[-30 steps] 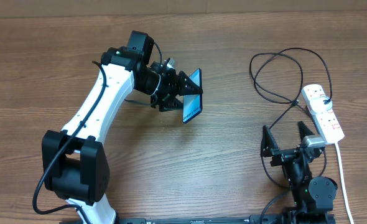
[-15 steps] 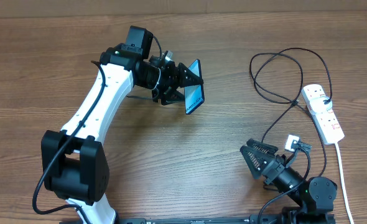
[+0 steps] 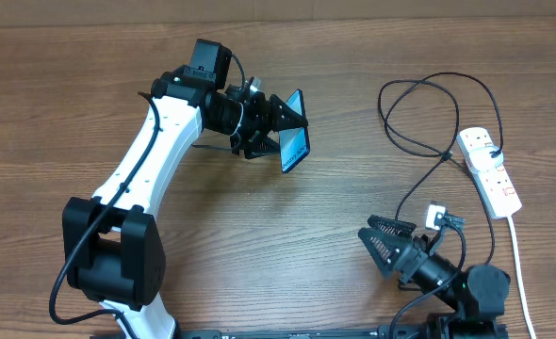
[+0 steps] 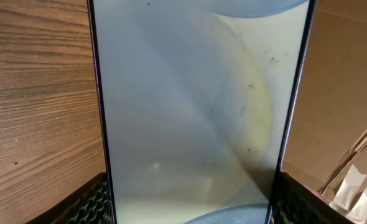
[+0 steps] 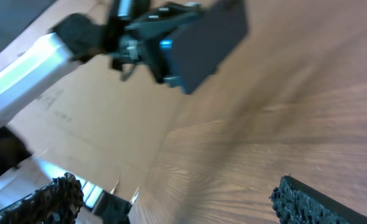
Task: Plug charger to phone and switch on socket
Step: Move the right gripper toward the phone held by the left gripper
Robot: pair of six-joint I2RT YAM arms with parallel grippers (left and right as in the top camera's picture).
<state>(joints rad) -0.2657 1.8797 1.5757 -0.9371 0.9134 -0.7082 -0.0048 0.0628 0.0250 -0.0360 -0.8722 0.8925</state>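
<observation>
The phone (image 3: 297,147) hangs above the table, tilted, its light blue screen facing my left arm. My left gripper (image 3: 291,132) is shut on its two long edges. In the left wrist view the phone (image 4: 196,106) fills the frame between my black pads (image 4: 89,203). The white socket (image 3: 491,170) lies at the right edge, with the charger (image 3: 419,105) looping black behind it and plugged into its far end. The cable's free end runs toward my right arm and I cannot make out its tip. My right gripper (image 3: 372,245) stands open near the front right, pointing left, holding nothing. Its wrist view shows the phone's dark back (image 5: 208,34) far off.
The socket's thick white cord (image 3: 519,268) runs down the right edge to the front. The white left arm (image 3: 155,151) stretches from the front left across the table's middle. Brown cardboard lines the far side of the table.
My right gripper has swung from pointing away to pointing left and has tipped over, still open. The left gripper has moved the phone a little toward the far side.
</observation>
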